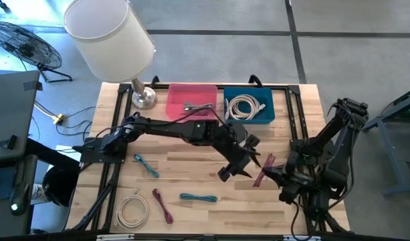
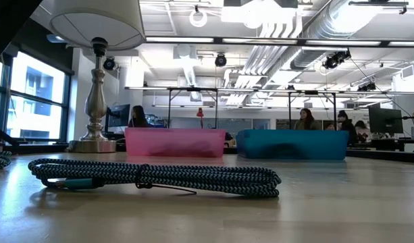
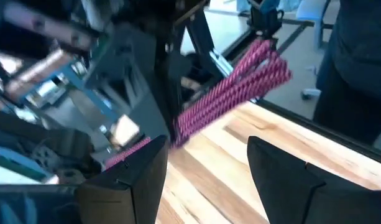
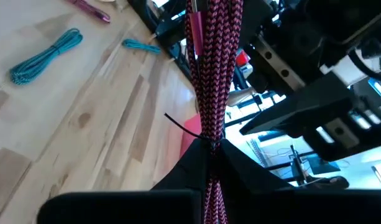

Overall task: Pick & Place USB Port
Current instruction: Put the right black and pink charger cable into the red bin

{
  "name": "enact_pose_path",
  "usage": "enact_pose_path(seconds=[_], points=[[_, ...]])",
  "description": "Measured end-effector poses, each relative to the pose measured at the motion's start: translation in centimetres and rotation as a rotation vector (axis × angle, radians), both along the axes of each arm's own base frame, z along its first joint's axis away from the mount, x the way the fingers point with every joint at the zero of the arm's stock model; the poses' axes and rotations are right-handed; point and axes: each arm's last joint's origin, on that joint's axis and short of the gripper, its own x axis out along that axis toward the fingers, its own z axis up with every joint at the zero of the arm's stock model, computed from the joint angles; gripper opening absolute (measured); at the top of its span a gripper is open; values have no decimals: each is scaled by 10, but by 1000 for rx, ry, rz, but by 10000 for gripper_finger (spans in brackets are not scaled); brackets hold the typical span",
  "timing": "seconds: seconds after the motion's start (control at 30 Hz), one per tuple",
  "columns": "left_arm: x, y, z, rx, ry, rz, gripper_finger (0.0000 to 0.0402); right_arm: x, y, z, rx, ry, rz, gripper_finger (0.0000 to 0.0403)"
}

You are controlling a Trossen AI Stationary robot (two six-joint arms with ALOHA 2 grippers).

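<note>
A magenta braided cable bundle [image 1: 263, 169] is held over the right part of the table by my right gripper [image 1: 271, 172], which is shut on it. In the right wrist view the magenta bundle [image 4: 212, 74] lies across the right gripper [image 4: 209, 163]. My left gripper [image 1: 234, 166] is open and sits just to the left of the bundle. In the left wrist view the magenta bundle [image 3: 234, 90] slants ahead of the left gripper [image 3: 206, 177], untouched. The pink bin [image 1: 191, 102] and blue bin [image 1: 249, 107] stand at the far edge. My right gripper pinches the magenta bundle between its two fingers just behind the black tie [image 4: 191, 129], about mid-length. The bundle lies across the fingers and sticks out on both sides. It is lifted clear of the table and slants upward [image 3: 265, 62].
The pink bin holds a grey cable [image 1: 199, 106] and the blue bin a white cable [image 1: 243, 106]. A lamp [image 1: 142, 95] stands at the far left. On the near part of the table lie teal cables [image 1: 146, 165] [image 1: 198, 197], a white coil [image 1: 132, 209] and a magenta cable [image 1: 163, 205].
</note>
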Motion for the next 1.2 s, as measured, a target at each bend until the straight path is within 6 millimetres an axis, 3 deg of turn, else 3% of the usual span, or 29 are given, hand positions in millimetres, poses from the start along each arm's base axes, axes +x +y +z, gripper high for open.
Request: enact_pose_path(seconds=[0.43,1.2], points=[[3,-13,6,-11,-92,-31,218,1,0,2,-53,-49,-26,14],[6,-11,5,-45,-85,69,218,2,0,3,-52,-56,-29,14]])
